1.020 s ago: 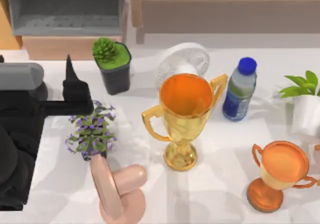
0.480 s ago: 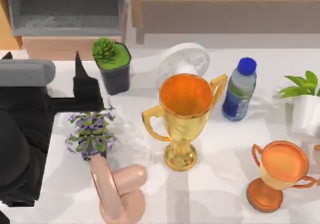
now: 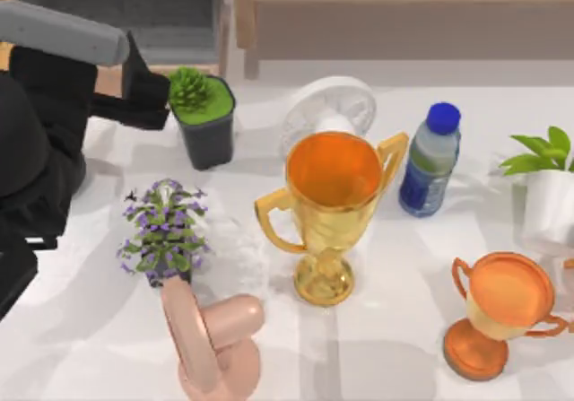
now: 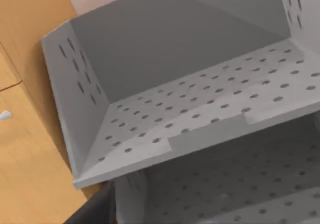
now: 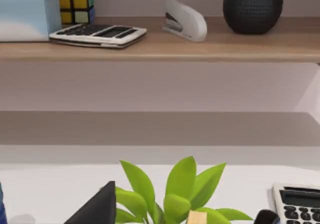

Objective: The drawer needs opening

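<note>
1. A wooden cabinet left of the grey perforated rack holds the drawer (image 3: 126,11), at the table's top left corner; its tan front is mostly hidden behind the left gripper (image 3: 143,91), which hangs at that front edge, just beside the black flowerpot (image 3: 204,118)
2. I cannot tell whether its fingers are apart or together
3. To my eye, the pull should run straight toward the table's near side, and stay clear of the pot
4. The left wrist view looks straight into the grey rack; the drawer beside it appears still shut
</note>
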`<state>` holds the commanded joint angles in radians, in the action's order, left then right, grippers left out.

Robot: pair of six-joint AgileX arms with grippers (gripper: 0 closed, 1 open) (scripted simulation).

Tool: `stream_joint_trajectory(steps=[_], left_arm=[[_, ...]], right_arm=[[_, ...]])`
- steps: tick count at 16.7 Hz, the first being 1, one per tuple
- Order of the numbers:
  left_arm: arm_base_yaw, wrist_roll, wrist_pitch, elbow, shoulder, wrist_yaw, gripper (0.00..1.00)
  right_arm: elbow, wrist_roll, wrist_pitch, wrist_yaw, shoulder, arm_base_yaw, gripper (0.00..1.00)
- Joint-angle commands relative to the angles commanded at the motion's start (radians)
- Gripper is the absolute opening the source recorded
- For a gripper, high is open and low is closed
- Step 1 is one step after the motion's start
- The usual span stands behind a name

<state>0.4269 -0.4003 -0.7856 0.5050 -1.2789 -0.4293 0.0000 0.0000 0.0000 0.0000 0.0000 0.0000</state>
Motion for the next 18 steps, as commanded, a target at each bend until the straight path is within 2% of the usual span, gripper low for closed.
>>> stream_joint_trajectory(steps=[12,15,18], left_arm=[[-0.662,-0.912,-0.3,0.461,-0.78,0.694,1.0],[-0.775,-1.078,-0.354,0.543,-0.916,0.817,1.0],[-0.838,-1.172,-0.385,0.589,-0.992,0.885,1.0]], right_arm=[[0.0,0.0,0.0,0.0,0.0,0.0,1.0],[0.0,0.0,0.0,0.0,0.0,0.0,1.0],[0.0,0.0,0.0,0.0,0.0,0.0,1.0]])
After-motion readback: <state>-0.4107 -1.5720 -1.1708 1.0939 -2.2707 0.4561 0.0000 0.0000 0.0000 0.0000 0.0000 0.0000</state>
